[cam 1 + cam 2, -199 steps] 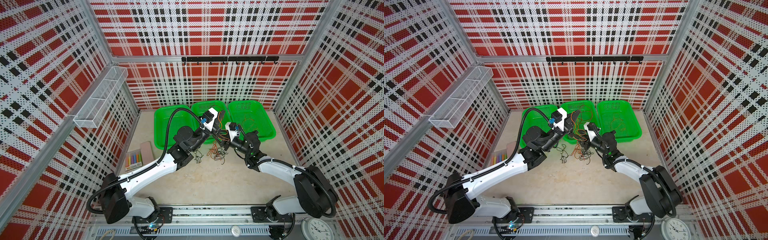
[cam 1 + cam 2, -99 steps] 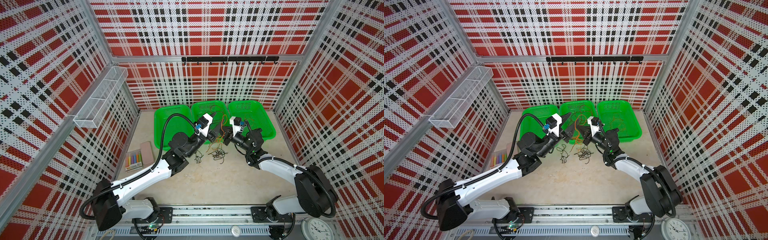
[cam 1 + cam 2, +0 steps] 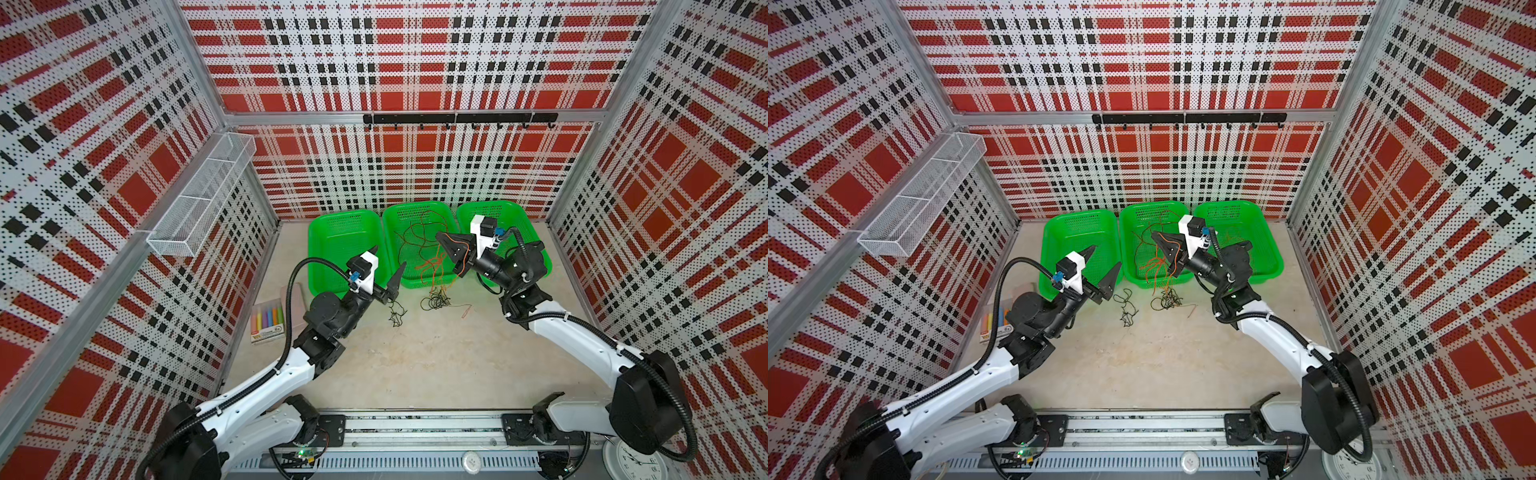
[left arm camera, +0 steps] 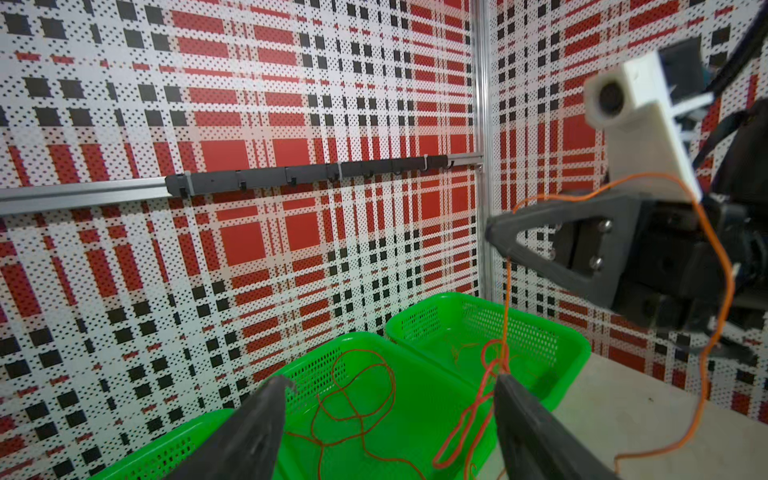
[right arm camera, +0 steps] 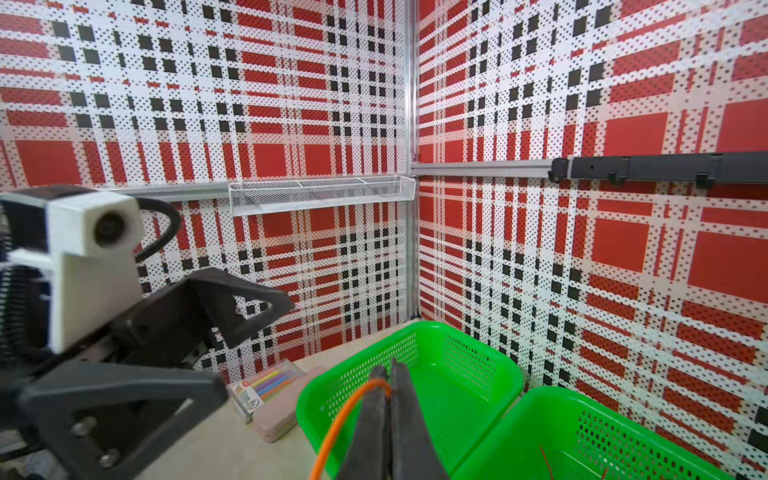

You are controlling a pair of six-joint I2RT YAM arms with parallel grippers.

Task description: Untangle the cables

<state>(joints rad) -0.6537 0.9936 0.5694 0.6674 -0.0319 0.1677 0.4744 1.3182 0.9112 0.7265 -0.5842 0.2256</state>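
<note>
My right gripper (image 3: 439,235) (image 5: 390,366) is shut on an orange cable (image 5: 332,432) and hovers over the middle green basket (image 3: 415,210). From its tip the orange cable (image 4: 505,299) hangs down to that basket's front edge. A red cable (image 4: 361,390) loops inside the same basket. Two small black cable tangles (image 3: 435,300) (image 3: 397,316) lie on the table in front of the baskets. My left gripper (image 3: 389,257) (image 4: 392,379) stands open and empty near the front of the left basket (image 3: 340,232), apart from every cable. Thin orange-brown cables lie in the right basket (image 3: 1246,232).
A chalk box (image 3: 268,322) and a pink block (image 3: 291,297) lie by the left wall. On that wall hangs a wire shelf (image 3: 203,208), and a black hook rail (image 3: 457,118) runs along the back wall. A clock (image 3: 631,459) sits at the front right corner.
My left gripper opened and drew back left and forward, away from the middle basket. My right gripper closed on the orange cable and rose almost straight up with it.
</note>
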